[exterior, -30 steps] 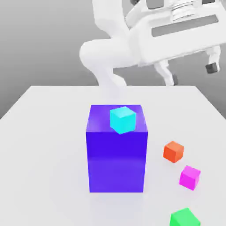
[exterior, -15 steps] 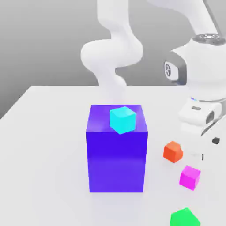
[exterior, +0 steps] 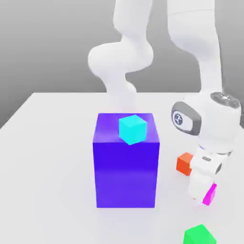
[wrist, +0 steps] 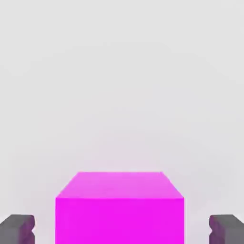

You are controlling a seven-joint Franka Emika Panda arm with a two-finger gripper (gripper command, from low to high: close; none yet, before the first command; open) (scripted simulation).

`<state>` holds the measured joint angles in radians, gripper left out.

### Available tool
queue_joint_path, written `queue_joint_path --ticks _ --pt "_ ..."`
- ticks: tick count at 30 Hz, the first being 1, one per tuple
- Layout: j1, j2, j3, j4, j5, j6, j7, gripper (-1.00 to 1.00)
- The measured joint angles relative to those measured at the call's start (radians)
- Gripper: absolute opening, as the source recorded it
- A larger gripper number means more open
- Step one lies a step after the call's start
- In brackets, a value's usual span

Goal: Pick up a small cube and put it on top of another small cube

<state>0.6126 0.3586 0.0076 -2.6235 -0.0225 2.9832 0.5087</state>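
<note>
Hand view puts the small cube [wrist: 119,207] right between our two dark fingertips [wrist: 17,229], one on each side of it, each with a slim gap to the cube's face; we read the gripper [wrist: 122,231] as apart, straddling the cube and not clamped on it. From the exterior view, we see only a sliver of the small cube [exterior: 209,194] on the white table [exterior: 47,157], behind the lowered hand. The orange cube [exterior: 184,163] sits just beyond it, partly hidden too. Another small cube [exterior: 199,235], green, lies nearer the camera, apart from the magenta one. In the exterior view's middle stands the big blue-purple block [exterior: 126,171] with a cyan cube [exterior: 132,129] on top
</note>
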Motion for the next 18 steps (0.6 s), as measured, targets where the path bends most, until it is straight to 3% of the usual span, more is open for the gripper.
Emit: queue_joint_path --ticks 5,13,18 --pt "-0.001 -0.003 0.000 0.000 -0.004 -0.003 0.003 -1.00" --pt "-0.009 -0.200 0.011 -0.038 0.009 -0.162 -0.006 -1.00" --pt "-0.021 -0.194 -0.034 0.042 0.035 -0.237 0.160 -1.00"
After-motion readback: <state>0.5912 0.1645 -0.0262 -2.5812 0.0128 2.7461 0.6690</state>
